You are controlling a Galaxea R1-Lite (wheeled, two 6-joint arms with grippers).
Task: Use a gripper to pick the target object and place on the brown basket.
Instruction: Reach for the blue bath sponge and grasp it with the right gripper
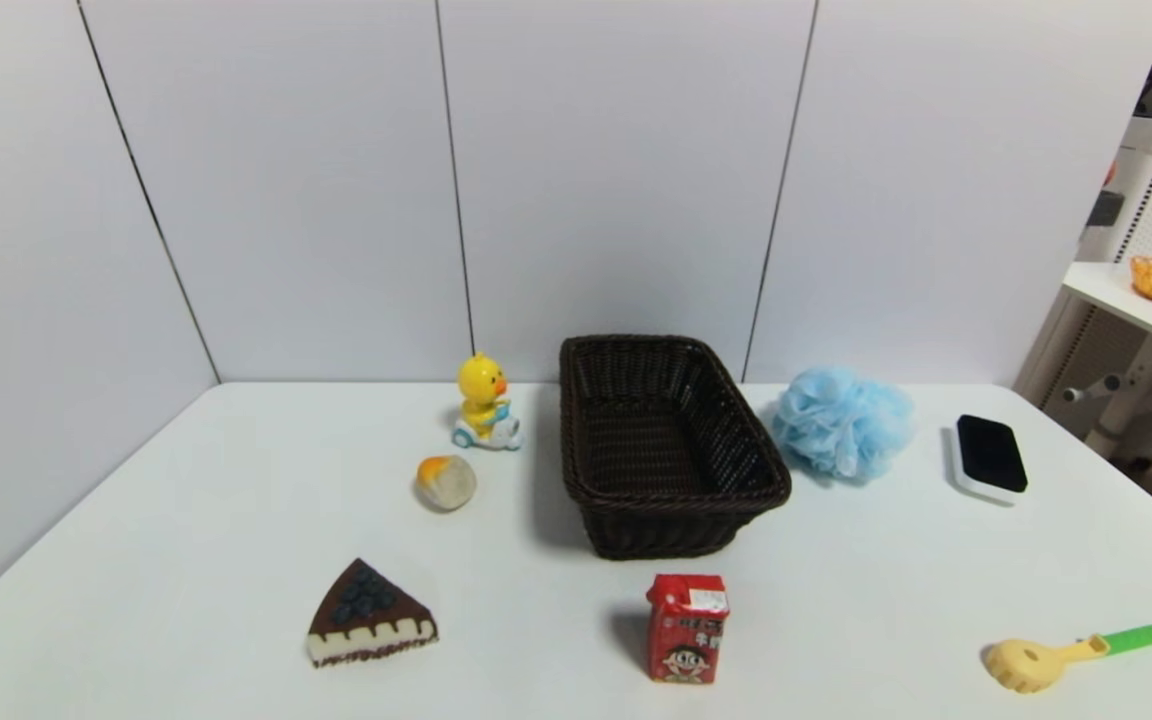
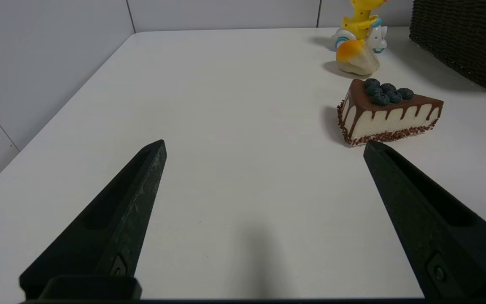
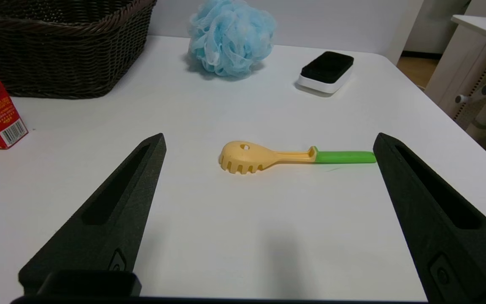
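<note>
The light blue mesh bath pouf sits on the white table just right of the dark brown wicker basket, which is empty. The pouf also shows in the right wrist view, far beyond the fingers, with the basket beside it. My right gripper is open and empty, low over the table's near right part, short of a yellow pasta spoon. My left gripper is open and empty over the near left part, short of a cake slice. Neither gripper shows in the head view.
A red milk carton stands in front of the basket. A cake slice, a bun and a yellow duck toy lie to its left. A black-topped white block and the yellow-green pasta spoon lie to the right.
</note>
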